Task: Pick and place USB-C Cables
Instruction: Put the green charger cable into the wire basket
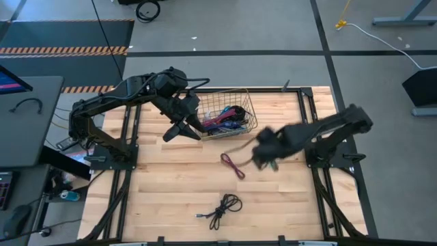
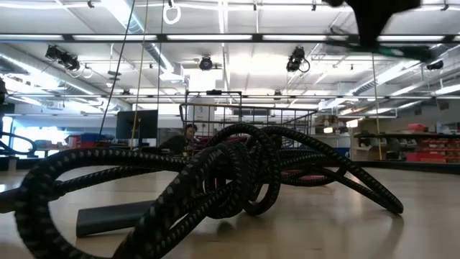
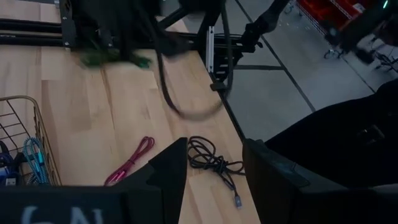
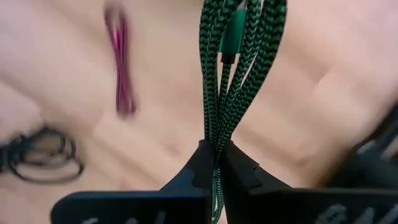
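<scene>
The right gripper (image 4: 214, 165) is clamped on a folded green braided USB-C cable (image 4: 239, 68), held above the table just right of the magenta cable (image 1: 232, 165), so the carry step is in hand. Next it should swing over the wire basket (image 1: 240, 102) and let go; the left gripper (image 1: 183, 131) waits with fingers parted beside the basket, holding nothing, while the black cable (image 1: 224, 207) lies near the table's front edge

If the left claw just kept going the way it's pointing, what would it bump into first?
Probably the black cable, which lies on the table right between the left claw's open fingers in its wrist view. The magenta cable sits off to one side. Depth is uncertain.
</scene>
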Robot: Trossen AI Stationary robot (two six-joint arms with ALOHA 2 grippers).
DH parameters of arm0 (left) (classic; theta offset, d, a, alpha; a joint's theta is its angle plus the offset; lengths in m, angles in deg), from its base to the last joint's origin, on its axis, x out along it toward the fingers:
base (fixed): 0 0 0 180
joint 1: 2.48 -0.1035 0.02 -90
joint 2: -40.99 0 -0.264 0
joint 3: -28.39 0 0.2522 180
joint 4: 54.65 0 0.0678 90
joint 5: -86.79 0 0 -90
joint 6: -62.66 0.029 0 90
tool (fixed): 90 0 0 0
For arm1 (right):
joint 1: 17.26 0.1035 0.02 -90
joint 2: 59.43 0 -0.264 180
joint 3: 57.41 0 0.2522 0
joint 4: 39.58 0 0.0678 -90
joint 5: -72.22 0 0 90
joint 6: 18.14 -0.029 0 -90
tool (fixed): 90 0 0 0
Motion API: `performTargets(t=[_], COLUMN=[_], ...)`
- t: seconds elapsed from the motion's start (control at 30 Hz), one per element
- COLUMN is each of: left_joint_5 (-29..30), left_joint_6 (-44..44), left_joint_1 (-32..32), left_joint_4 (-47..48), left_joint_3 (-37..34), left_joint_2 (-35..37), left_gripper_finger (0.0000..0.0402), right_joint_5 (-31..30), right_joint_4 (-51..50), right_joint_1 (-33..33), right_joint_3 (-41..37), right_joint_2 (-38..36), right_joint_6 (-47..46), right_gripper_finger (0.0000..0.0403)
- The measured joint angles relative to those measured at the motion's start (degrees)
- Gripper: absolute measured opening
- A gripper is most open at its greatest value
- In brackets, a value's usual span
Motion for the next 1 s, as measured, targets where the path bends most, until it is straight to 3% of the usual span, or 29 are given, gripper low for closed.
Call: performTargets(t=[0.1,0.17,0.47,0.73,1.0], left_joint_5=[0.00,0.00,-0.02,0.02,0.02], left_joint_6=[-0.02,-0.04,-3.34,-6.12,-7.58], left_joint_1=[0.00,0.00,0.08,0.09,0.09], left_joint_4=[0.44,0.43,0.32,-1.64,-4.32], left_joint_3=[0.00,0.00,0.00,0.00,0.00], left_joint_2=[0.00,0.00,0.00,0.00,0.00], left_gripper_finger=[0.0160,0.0160,0.0160,0.0160,0.0160], right_joint_5=[-6.33,-8.91,-10.14,6.42,22.18], right_joint_4=[-6.42,-5.28,-3.10,14.44,23.44], right_joint_1=[-3.94,-7.57,-30.12,-47.07,-51.25], right_joint_3=[5.73,8.28,17.49,18.45,18.46], right_joint_2=[-3.40,-5.41,-7.40,-2.21,9.85], right_joint_6=[6.74,13.86,46.24,68.74,77.10], right_gripper_finger=[0.0012,0.0012,0.0012,0.0012,0.0012])
